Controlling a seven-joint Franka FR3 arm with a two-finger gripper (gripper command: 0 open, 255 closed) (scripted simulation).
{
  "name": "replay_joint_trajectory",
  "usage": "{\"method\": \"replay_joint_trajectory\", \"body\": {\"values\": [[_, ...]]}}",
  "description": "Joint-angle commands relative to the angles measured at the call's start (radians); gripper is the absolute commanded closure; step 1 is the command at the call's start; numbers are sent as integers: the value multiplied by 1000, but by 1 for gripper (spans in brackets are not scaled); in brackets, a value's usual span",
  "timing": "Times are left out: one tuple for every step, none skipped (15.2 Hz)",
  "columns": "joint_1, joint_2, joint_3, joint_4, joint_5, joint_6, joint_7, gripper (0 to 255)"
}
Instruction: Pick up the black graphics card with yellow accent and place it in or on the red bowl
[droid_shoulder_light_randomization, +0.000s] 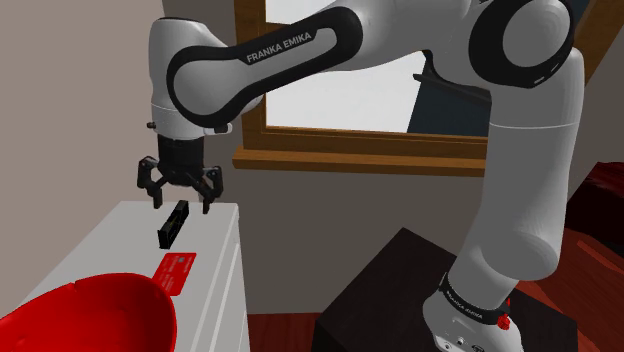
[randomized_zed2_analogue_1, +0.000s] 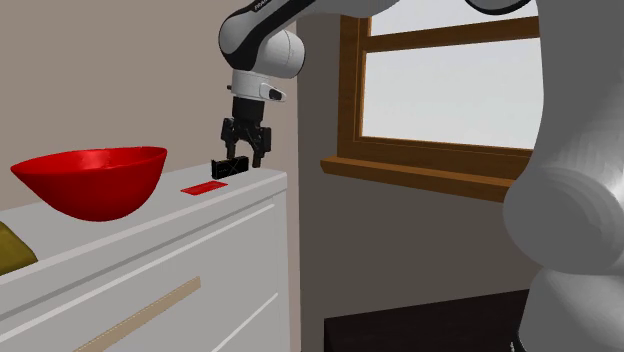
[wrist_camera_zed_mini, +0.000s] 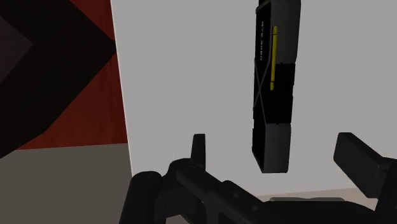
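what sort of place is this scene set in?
Looks like a room in a house, maybe a bedroom or living room; can't say which. Cues: a wood-framed window, a white chest of drawers as the work surface, and a reddish floor.

The graphics card (wrist_camera_zed_mini: 275, 89) — a long black slab with a thin yellow stripe along its length — lies on the white cabinet top (droid_shoulder_light_randomization: 110, 240) near its far end. The red bowl (droid_shoulder_light_randomization: 90, 315) — glossy, wide, upright — stands on the same top, well apart.
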Motion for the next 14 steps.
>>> {"method": "replay_joint_trajectory", "body": {"values": [[0,0,0,0,0,1,0,0],[0,0,0,0,0,1,0,0],[0,0,0,0,0,0,0,0],[0,0,0,0,0,0,0,255],[0,0,0,0,0,0,0,255],[0,0,0,0,0,0,0,255],[0,0,0,0,0,0,0,255],[0,0,0,0,0,0,0,255],[0,0,0,0,0,0,0,255],[0,0,0,0,0,0,0,255],[0,0,0,0,0,0,0,255],[0,0,0,0,0,0,0,255],[0,0,0,0,0,1,0,255],[-1,-4,1,8,2,-11,0,255]]}}
